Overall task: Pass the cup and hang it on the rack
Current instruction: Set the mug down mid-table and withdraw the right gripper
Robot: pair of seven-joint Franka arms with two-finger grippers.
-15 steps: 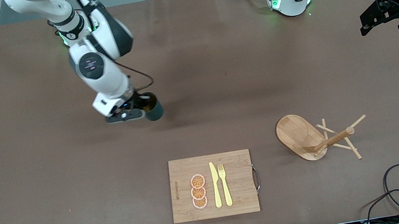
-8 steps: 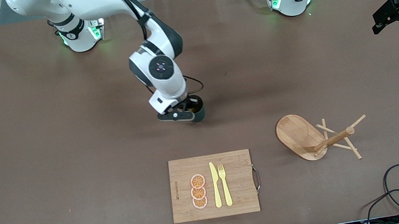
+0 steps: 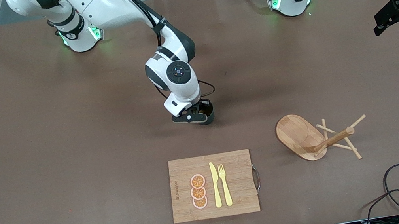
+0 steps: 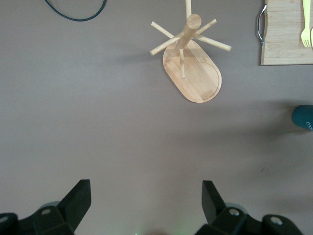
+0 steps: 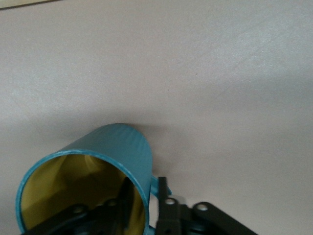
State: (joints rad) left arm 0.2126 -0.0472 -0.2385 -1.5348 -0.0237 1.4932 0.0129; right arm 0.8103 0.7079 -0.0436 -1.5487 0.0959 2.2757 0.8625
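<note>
While the table carried one cup [image 3: 205,113], one rack [image 3: 314,138] and one cutting board [image 3: 181,171], the board held three orange slices [image 3: 198,191], one yellow knife [image 3: 215,184] and one yellow fork [image 3: 224,184]; a line of printing ran along the board's edge toward the right arm's end of the table, too small to read, and the cup bore pale lettering in the left wrist view that could not be made out either; the right gripper [image 3: 200,115] was opening its fingers across the cup's wall beside the handle, one inside the yellow interior and one outside, and it hung low over the cloth farther from the front camera than the board; whether the cup touched the cloth could not be told; the left gripper [image 3: 398,16] waited with its fingers spread wide and nothing between them, above the table's edge at the left arm's end; the rack stood beside the board, toward the left arm's end, well apart from the cup.
</note>
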